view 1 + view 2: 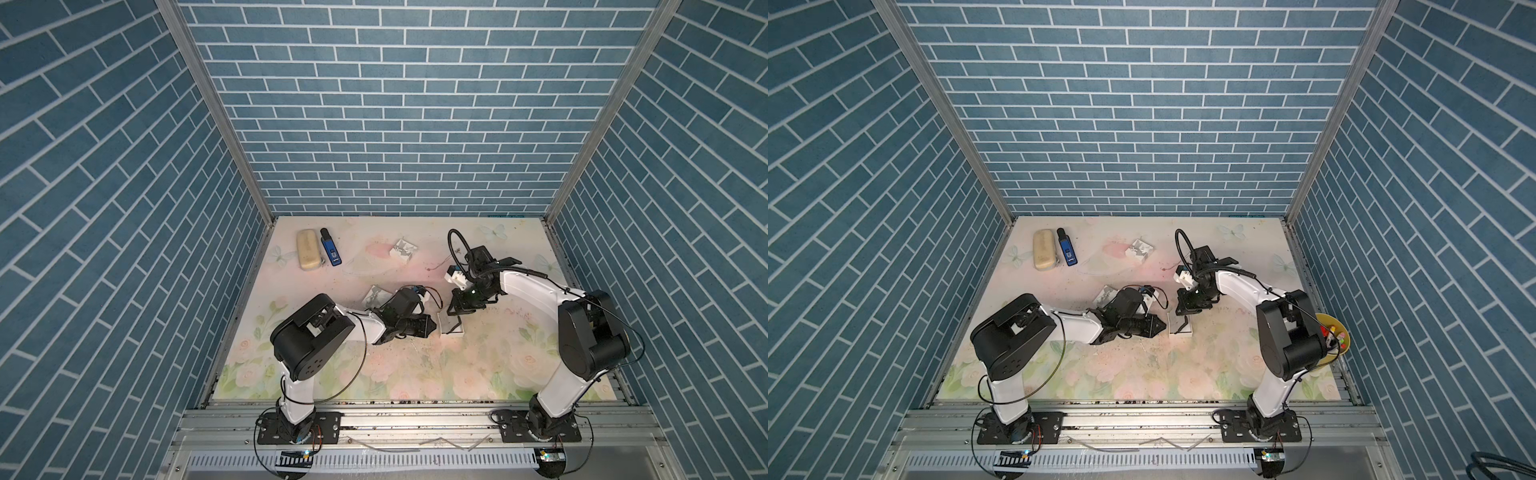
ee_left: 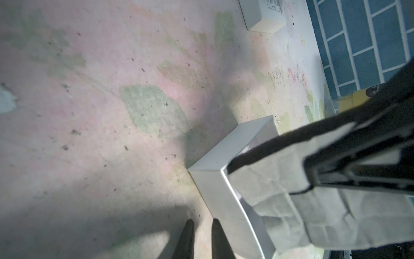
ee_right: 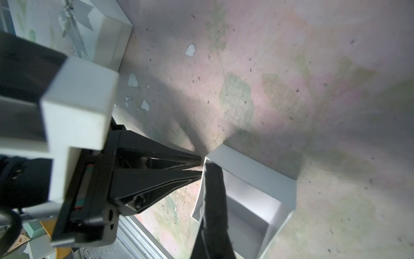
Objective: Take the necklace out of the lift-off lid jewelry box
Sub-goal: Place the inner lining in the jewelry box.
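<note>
- Two tools work at the open jewelry box [image 1: 458, 333], which stands lidless near the middle of the worktop [image 1: 415, 374]. Step in hand, by my judgement: clearing the liner [image 2: 280, 190] to reach the necklace.
- State of the right tool [image 3: 211, 172]: clenched on the crumpled grey liner, one edge of which is raised above the box rim.
- State of the left tool [image 2: 202, 224]: tips a narrow gap apart with nothing between them, set low just beside the box's outer corner. Contact with the wall cannot be confirmed.
- Recommended: raise the liner slowly and straight up, so that anything lying on or in it is not flung out.
- Recommended: brace the left tool against the corner, so that the light box does not ride up with the sheet.
- Recommended: set the liner down well apart from the box before reaching inside.
- Location of the necklace: not seen in any view. Presumably inside the box or folded in the liner; unconfirmed.
- Box floor: largely covered by the liner and the right tool. The bare part in the right wrist view shows no chain.
- Unidentified: a thin reddish strand [image 1: 436, 266] on the worktop beyond the right arm, too small to make out.
- Partly hidden: a patterned lid [image 1: 376, 296] behind the left arm. Whether it belongs to this box cannot be told.
</note>
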You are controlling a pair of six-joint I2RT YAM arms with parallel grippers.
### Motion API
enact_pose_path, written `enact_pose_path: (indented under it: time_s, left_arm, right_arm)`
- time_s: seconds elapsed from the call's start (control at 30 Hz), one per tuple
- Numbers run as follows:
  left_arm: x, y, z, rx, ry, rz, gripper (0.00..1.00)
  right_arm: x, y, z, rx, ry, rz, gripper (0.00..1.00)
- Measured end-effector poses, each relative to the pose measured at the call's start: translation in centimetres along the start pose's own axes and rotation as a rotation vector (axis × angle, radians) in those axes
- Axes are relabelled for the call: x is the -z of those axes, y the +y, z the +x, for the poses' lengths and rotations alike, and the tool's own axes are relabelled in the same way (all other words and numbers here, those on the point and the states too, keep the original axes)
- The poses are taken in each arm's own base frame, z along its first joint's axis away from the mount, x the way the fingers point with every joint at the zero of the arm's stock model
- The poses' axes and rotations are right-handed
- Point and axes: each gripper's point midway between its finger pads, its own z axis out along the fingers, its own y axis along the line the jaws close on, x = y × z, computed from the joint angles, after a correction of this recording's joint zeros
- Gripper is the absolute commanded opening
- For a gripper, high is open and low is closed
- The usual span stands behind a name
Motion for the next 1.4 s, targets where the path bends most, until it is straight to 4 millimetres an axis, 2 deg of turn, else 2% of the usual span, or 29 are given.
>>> enact_pose_path:
  time_s: [0.2,0.53,1.27,1.3,1.37,1.4]
  left_arm:
    - [0.0,0.0,0.0,0.0,0.0,0.0,0.17]
    - [0.0,0.0,0.0,0.006,-0.001,0.0,0.17]
    - [-0.1,-0.3,-0.4,0.068,-0.036,0.031,0.15]
    - [-0.1,-0.3,-0.4,0.07,-0.036,0.032,0.15]
    - [-0.1,-0.3,-0.5,0.07,-0.039,0.033,0.15]
    - [-0.1,-0.3,-0.5,0.07,-0.038,0.033,0.15]
  right_arm:
    - [1.5,0.8,-0.5,0.028,-0.068,0.002,0.0]
    - [-0.1,-0.4,0.7,-0.029,-0.064,0.006,0.0]
    - [-2.8,-1.4,-0.2,-0.111,-0.108,-0.032,0.0]
    - [-2.8,-1.4,-0.3,-0.118,-0.112,-0.033,0.01]
    - [-2.9,-1.4,-0.3,-0.126,-0.116,-0.034,0.14]
    - [-2.9,-1.5,-0.3,-0.134,-0.116,-0.035,0.23]
